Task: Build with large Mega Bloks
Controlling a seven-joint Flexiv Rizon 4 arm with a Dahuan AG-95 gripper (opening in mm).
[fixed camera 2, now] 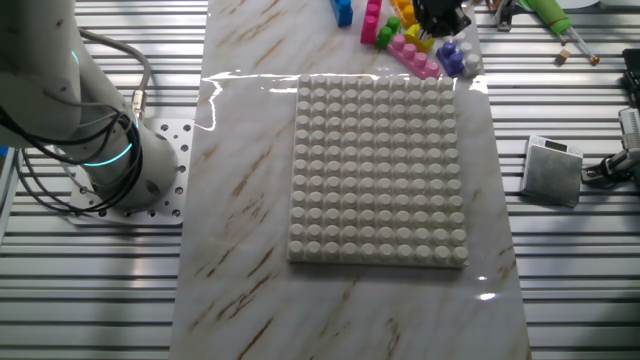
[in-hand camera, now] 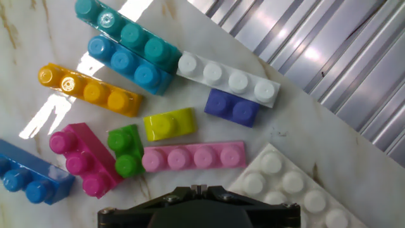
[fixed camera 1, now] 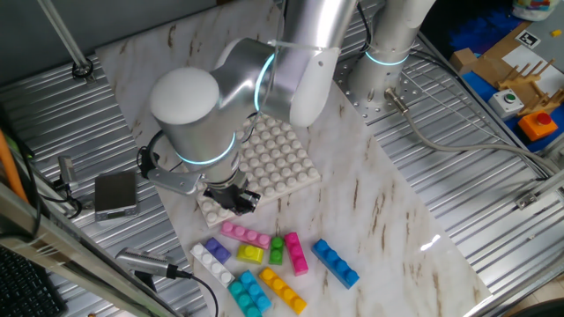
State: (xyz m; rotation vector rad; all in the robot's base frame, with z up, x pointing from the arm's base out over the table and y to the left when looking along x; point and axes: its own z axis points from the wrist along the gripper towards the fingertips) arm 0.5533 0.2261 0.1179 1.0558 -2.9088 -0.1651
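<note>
The Mega Bloks lie loose in a cluster on the marble board beyond a corner of the white studded baseplate (in-hand camera: 285, 183). In the hand view I see a long pink brick (in-hand camera: 193, 156), a short yellow one (in-hand camera: 169, 123), green (in-hand camera: 126, 151), magenta (in-hand camera: 82, 158), blue (in-hand camera: 28, 177), orange (in-hand camera: 88, 90), two cyan bricks (in-hand camera: 130, 31), a white (in-hand camera: 228, 77) and a purple (in-hand camera: 232, 107) brick. My gripper (in-hand camera: 199, 188) hovers above the pink brick's near side, jaws together, holding nothing. In one fixed view the gripper (fixed camera 1: 233, 201) hangs over the baseplate's corner, just short of the pink brick (fixed camera 1: 245, 234).
The baseplate (fixed camera 2: 380, 170) fills the board's middle and bears no bricks. The board lies on a ribbed metal table (fixed camera 1: 458, 176). A small grey box (fixed camera 2: 553, 170) with a cable sits beside the board. The arm's base (fixed camera 2: 120, 170) stands at one side.
</note>
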